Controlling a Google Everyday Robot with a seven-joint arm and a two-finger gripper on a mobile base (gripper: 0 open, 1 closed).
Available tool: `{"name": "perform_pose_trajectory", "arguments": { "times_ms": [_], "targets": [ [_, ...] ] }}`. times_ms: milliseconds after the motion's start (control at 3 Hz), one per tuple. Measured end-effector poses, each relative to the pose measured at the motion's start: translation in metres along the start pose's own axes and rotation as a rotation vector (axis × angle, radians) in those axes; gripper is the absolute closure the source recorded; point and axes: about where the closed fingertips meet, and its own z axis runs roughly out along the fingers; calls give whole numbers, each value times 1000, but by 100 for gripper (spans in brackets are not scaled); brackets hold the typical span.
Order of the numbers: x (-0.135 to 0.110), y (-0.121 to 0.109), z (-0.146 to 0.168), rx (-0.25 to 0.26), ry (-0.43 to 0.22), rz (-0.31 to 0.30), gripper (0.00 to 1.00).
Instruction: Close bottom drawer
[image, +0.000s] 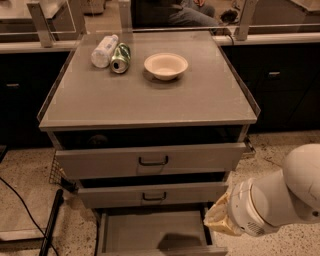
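The bottom drawer (150, 231) of the grey cabinet is pulled far out, and I look down into its bare grey floor. Its front lies along the frame's lower edge, with the handle out of view. My gripper (220, 220) is at the tan end of my white arm (280, 200). It hangs low on the right, just beside the drawer's right side wall and below the middle drawer front.
The top drawer (152, 160) and the middle drawer (152, 195) stand slightly out. On the cabinet top lie a plastic bottle (104, 50), a green can (120, 58) and a white bowl (166, 65). A black cable (20, 205) runs over the floor at left. Dark cabinets stand behind.
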Motion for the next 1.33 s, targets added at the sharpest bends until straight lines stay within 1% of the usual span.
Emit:
{"name": "perform_pose_trajectory", "arguments": {
  "times_ms": [333, 667, 1000, 1333],
  "targets": [
    [26, -13, 26, 26, 52, -9, 100],
    [99, -44, 83, 89, 111, -23, 100],
    [149, -65, 130, 101, 102, -8, 100],
    [203, -75, 181, 45, 111, 104, 100]
  ]
}}
